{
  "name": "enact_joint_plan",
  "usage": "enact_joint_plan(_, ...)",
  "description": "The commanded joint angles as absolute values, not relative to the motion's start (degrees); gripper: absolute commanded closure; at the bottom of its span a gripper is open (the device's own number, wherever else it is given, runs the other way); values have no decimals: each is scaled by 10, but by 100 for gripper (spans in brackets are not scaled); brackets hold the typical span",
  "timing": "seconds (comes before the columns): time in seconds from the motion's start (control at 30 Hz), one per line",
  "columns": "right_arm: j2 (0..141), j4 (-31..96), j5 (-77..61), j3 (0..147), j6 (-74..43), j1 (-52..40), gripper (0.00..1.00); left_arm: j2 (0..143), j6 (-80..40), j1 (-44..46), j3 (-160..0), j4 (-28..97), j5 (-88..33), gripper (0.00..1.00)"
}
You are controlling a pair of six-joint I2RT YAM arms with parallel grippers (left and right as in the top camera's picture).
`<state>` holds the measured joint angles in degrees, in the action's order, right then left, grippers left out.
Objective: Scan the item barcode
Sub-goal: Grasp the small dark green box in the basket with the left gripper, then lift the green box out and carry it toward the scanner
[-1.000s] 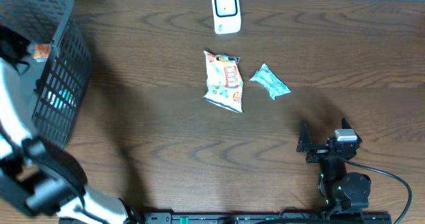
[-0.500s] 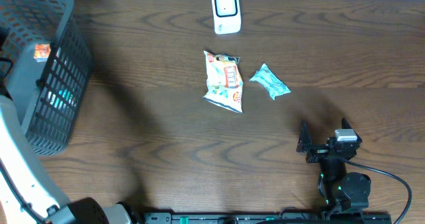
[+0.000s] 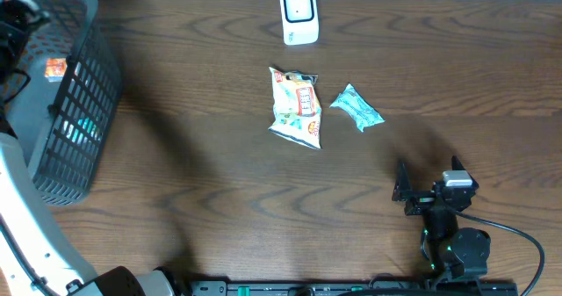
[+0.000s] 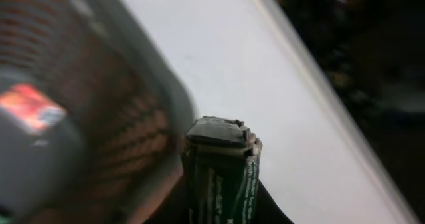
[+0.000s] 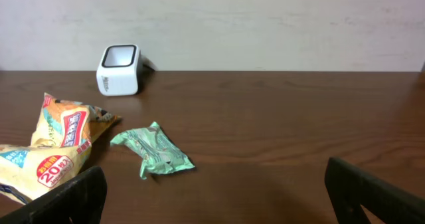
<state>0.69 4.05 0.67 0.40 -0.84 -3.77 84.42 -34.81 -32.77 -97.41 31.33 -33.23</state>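
Note:
A white barcode scanner [image 3: 299, 15] stands at the table's far edge, also in the right wrist view [image 5: 119, 69]. In front of it lie a yellow-orange snack bag [image 3: 296, 108] and a small green packet [image 3: 356, 108]. My left gripper [image 3: 19, 17] hangs over the far-left corner of the grey basket [image 3: 92, 85]. In the blurred left wrist view its fingers [image 4: 222, 164] are nearly closed and a dark item shows between them. My right gripper [image 3: 428, 180] rests open near the front edge, facing the green packet [image 5: 154, 151] and the snack bag [image 5: 53, 147].
Inside the basket lie an orange item [image 3: 55, 67] and a teal item [image 3: 83, 129]. The left arm's white links run down the left edge. A cable trails from the right arm's base [image 3: 457, 248].
My left arm has swung up and away from the front-left corner, bringing its gripper over the basket's far-left side. The right arm and the table items have not moved.

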Motion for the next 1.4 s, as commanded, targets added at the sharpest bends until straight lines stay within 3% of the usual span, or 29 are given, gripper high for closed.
enact_joint_plan(0.0, 4, 43, 5, 3, -10, -34, 1, 842, -378, -312, -977, 297, -446, 89)
enact_joint_plan(0.3, 4, 43, 5, 3, -10, -34, 1, 864, -303, -173, -977, 319, -439, 89)
enact_joint_plan(0.8, 4, 43, 5, 3, -10, -34, 1, 982, -178, 57, -977, 448, -189, 89)
enact_joint_plan(1.1, 4, 43, 5, 3, -10, -34, 1, 1083, -90, 116, -977, 449, -183, 89)
enact_joint_plan(1.37, 4, 43, 5, 3, -10, -34, 1, 1165, -86, 119, -977, 443, -183, 88)
